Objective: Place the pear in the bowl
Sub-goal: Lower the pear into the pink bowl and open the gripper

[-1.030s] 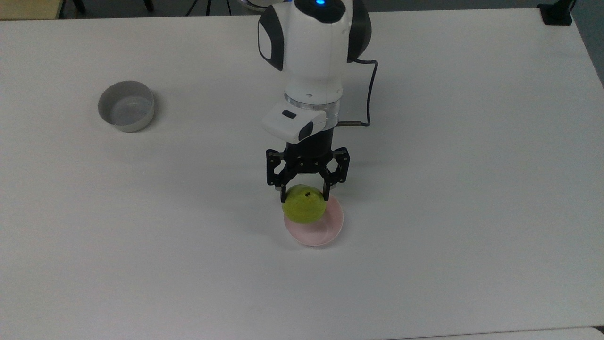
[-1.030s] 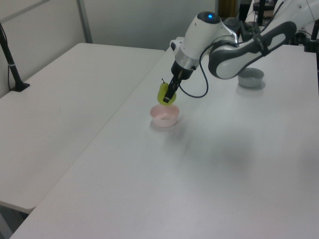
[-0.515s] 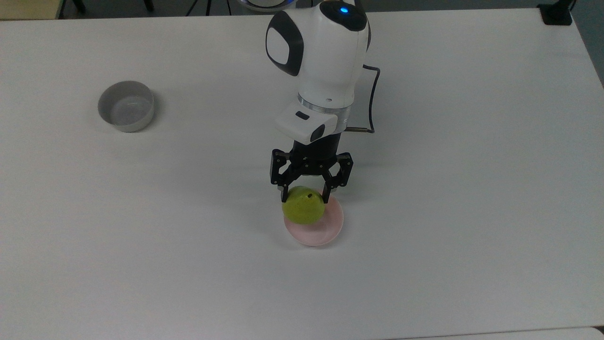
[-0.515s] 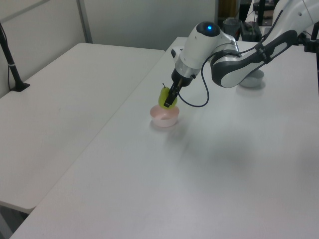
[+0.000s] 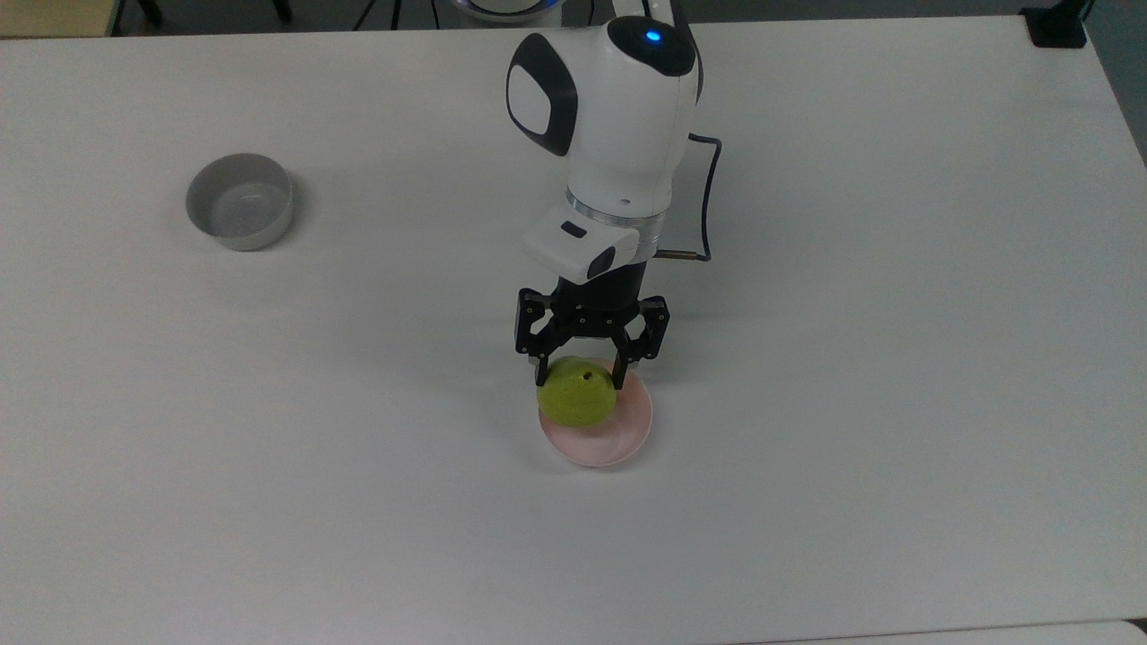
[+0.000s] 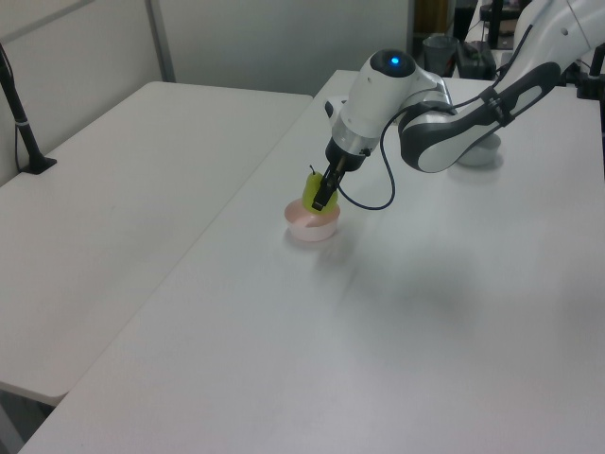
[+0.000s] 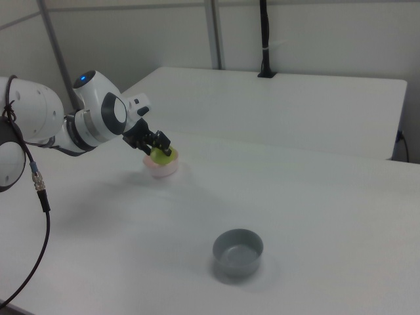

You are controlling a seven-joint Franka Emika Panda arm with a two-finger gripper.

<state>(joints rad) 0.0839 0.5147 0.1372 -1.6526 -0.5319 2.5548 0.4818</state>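
Pear held over the pink bowl, not yet let go.

Pear (image 5: 576, 401) sits clamped between the fingers (image 5: 617, 371), low over the bowl (image 5: 605, 441) and toward the rim on the top view's left. Gripper (image 5: 578, 372) closed on its sides. Risk: released off-centre, it may strike the rim, tip the light bowl, roll onto the tabletop (image 5: 896, 358). Grey bowl (image 5: 239, 212) well apart.
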